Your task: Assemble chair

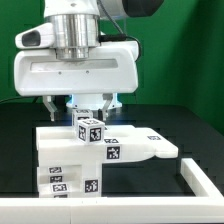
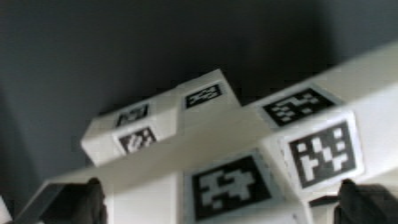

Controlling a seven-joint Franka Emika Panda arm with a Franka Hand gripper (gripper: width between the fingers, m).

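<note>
fingers point(image 1: 84, 103) spread apart — hovering above the chair point(image 1: 95, 150), holding nothing

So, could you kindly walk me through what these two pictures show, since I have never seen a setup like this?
The big white machine is a robot arm; its gripper is a two-finger clamp. One picture comes from a camera off the arm, the other from a camera on its wrist, looking down past the fingertips. On the black table sits a partly built white chair of blocky pieces carrying black-and-white square tags. The gripper is low over a small tagged block on top. It grips nothing. A white border rail edges the table.
</note>
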